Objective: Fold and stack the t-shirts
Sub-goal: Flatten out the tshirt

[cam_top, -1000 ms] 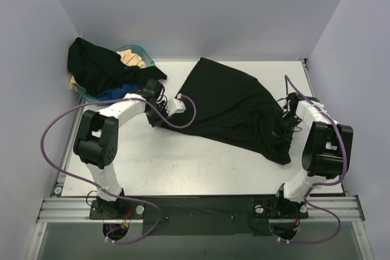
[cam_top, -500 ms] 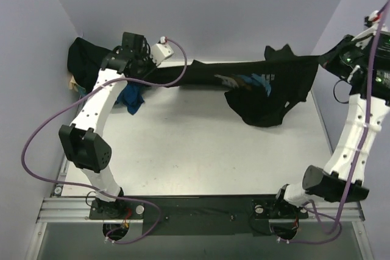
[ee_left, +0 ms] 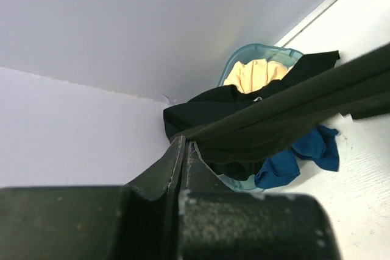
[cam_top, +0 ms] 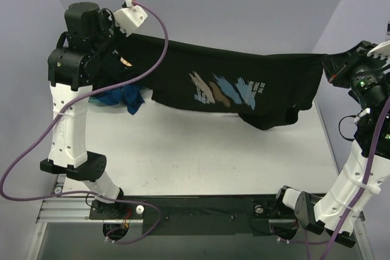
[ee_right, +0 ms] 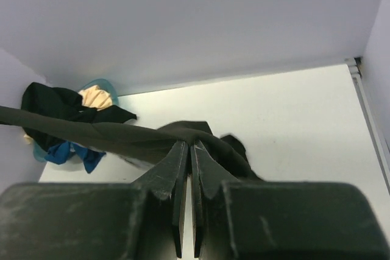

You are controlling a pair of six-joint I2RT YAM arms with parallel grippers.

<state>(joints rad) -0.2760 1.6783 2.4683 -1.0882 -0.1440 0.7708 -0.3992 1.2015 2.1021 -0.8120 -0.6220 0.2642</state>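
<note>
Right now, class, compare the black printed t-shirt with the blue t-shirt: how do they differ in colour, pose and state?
The black printed t-shirt hangs stretched in the air between the left gripper and right gripper; the blue t-shirt lies crumpled, ungripped, by the basket. The black one carries a blue, tan and white print; the blue one looks plain. Both are unfolded cloth.

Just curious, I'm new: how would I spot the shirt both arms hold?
Look above the white table, in mid-air. A black t-shirt hangs stretched side to side. Unlike the heap in the teal basket, it shows blue-and-tan brushstrokes.
</note>
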